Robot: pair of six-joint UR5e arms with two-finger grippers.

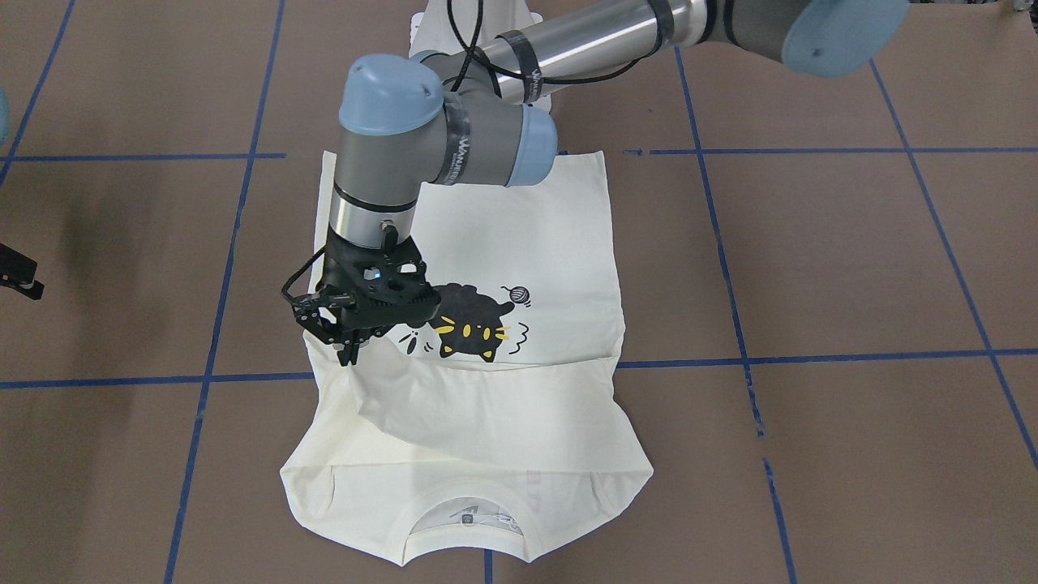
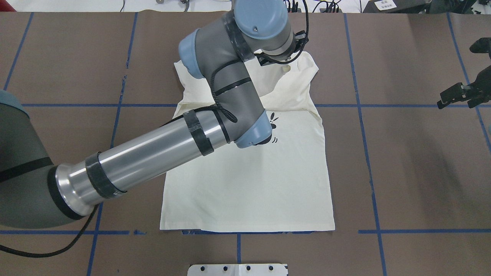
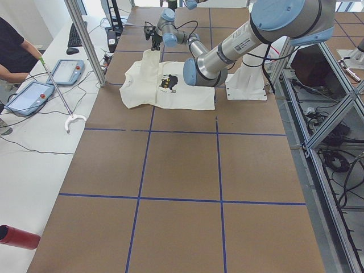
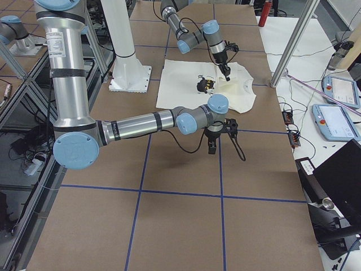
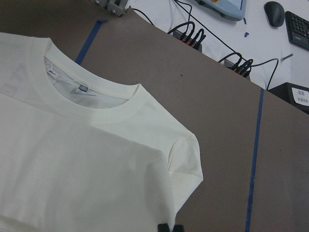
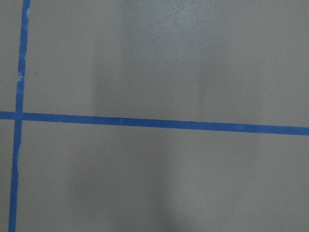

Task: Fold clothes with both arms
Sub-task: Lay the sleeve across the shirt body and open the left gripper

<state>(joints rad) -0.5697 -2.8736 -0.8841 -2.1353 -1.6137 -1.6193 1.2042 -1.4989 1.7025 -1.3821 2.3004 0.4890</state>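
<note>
In the front view's centre-left, the black two-finger left gripper (image 1: 350, 350) pinches a fold of the cream-white short-sleeved T-shirt (image 1: 503, 422). A shallow pinch may slip, dropping it.

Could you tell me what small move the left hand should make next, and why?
Probably lower a little and open. The left hand is shut on a fold of the T-shirt, tenting it above the chest beside the cat print; the fold already lies across the body, so releasing should lay it flat.
</note>
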